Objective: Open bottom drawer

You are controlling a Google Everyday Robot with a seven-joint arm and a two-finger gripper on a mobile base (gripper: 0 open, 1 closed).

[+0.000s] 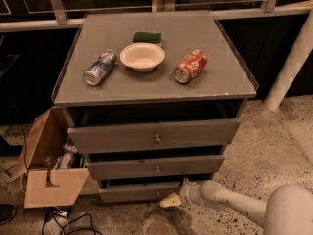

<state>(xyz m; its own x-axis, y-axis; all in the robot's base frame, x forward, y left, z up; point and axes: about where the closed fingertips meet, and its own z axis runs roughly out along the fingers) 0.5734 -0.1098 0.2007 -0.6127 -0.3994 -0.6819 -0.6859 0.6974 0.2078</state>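
Observation:
The grey cabinet has three drawer fronts. The bottom drawer [132, 192] is the narrowest and lowest, with a small round knob [158, 195] at its centre. It stands slightly out from the cabinet. My gripper [169, 200] is low near the floor, just right of the knob, at the end of the white arm [230, 202] that reaches in from the lower right. The mid-sized drawer [156, 166] and the tallest top drawer [154, 136] sit above it.
On the cabinet top lie a silver-blue can [100, 67], a white bowl [142, 56], a green sponge [147, 37] and a red can [191, 65]. An open cardboard box [49, 165] stands at the left. Cables lie on the floor at lower left. A white post [293, 58] stands right.

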